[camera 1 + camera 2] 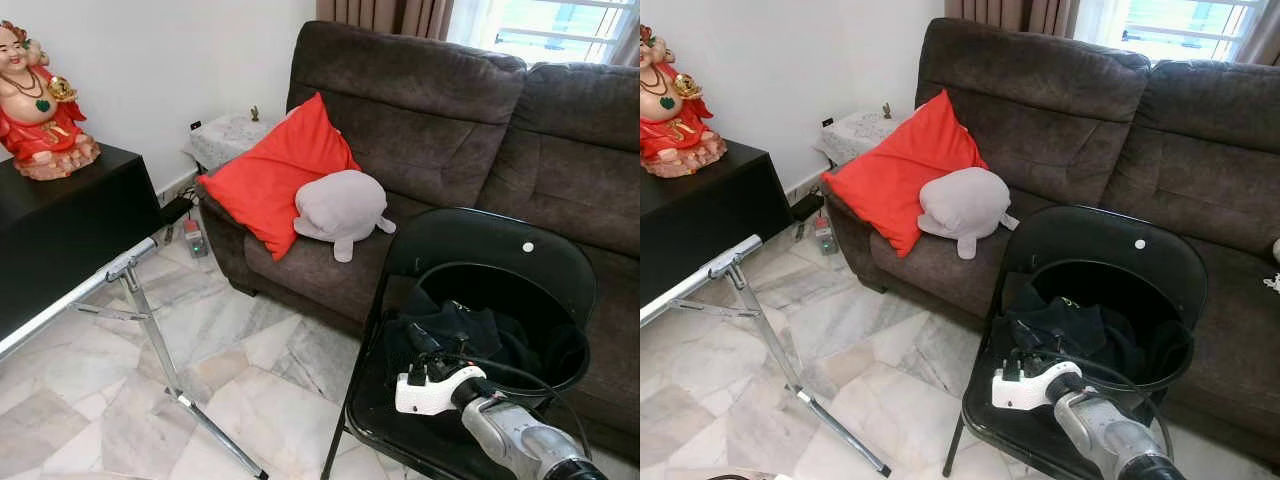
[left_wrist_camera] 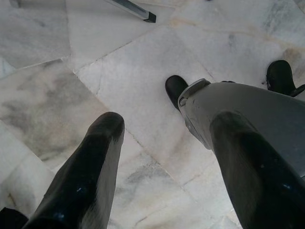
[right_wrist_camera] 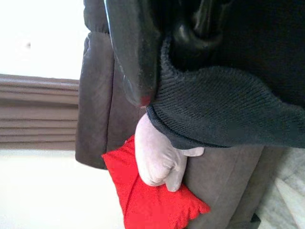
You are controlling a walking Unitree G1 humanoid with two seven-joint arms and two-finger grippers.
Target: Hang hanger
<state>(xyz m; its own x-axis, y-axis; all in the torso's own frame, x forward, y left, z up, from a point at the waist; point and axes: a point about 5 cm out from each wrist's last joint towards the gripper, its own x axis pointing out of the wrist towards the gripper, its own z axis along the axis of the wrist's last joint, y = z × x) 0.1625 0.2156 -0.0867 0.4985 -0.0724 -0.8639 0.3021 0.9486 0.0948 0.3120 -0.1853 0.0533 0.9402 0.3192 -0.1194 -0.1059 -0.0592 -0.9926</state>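
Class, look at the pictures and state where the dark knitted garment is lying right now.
In the left eye view the dark knitted garment lies in and over the rim of a black tub on the seat of the black folding chair in front of the brown sofa, on the robot's right, with the right hand reaching into it.

one brown sofa [image 1: 480, 130], one red cushion [image 1: 275, 175], one grey plush pillow [image 1: 340, 205], one black folding chair [image 1: 500, 250] — one black tub [image 1: 465, 335] on its seat with dark clothing in it (hanger not discernible), one red figurine [image 1: 38, 100], one black cabinet [image 1: 60, 230], one metal stand [image 1: 150, 320] — two grippers, right gripper [image 1: 425, 345], left gripper [image 2: 162, 162]
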